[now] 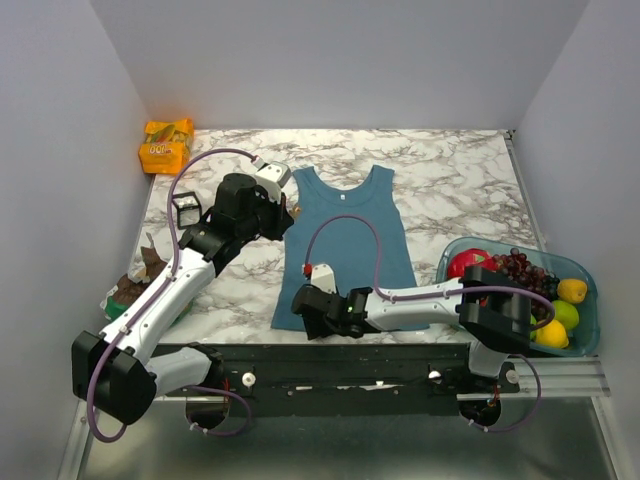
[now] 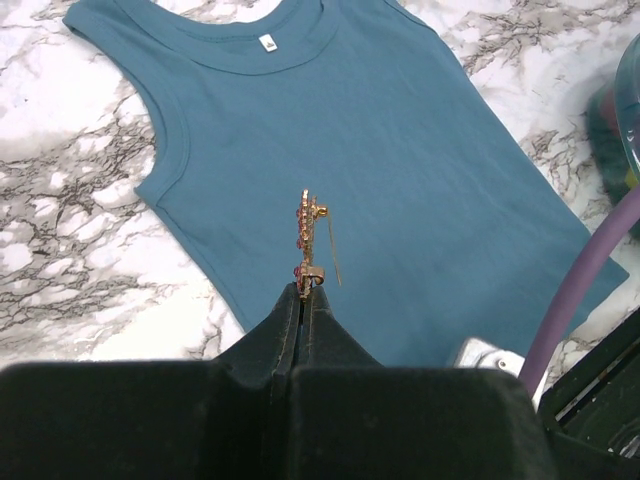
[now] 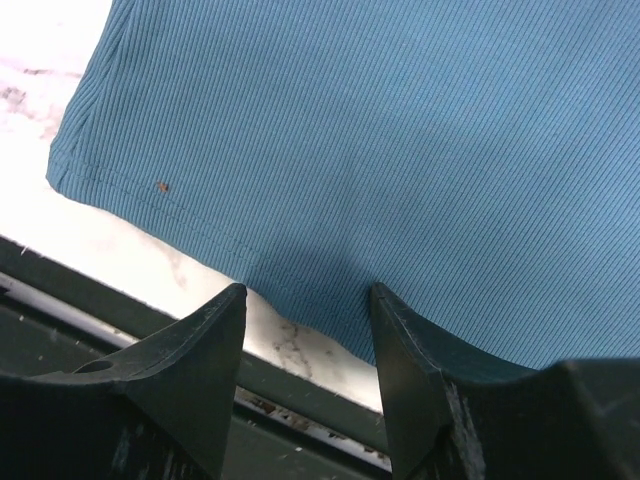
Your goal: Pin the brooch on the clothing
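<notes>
The teal-blue tank top [image 1: 348, 245] lies flat on the marble table, neck to the far side, its white label [image 2: 267, 42] showing. My left gripper [image 2: 301, 288] is shut on the brooch [image 2: 308, 240], a small gold pin with red-pink stones seen edge-on, its needle hanging open, held above the top's left side. In the top view the left gripper [image 1: 283, 215] hovers by the top's left armhole. My right gripper [image 3: 308, 292] is open and empty, low over the top's hem [image 3: 200, 225] at the near table edge; it also shows in the top view [image 1: 312, 312].
A teal basket [image 1: 585, 335] of fruit stands at the right. A small black-framed clear box [image 1: 186, 210] sits left of the left arm. An orange snack packet [image 1: 165, 146] lies at the far left corner, another packet [image 1: 135, 283] at the near left. A purple cable [image 2: 575, 285] crosses the right of the left wrist view.
</notes>
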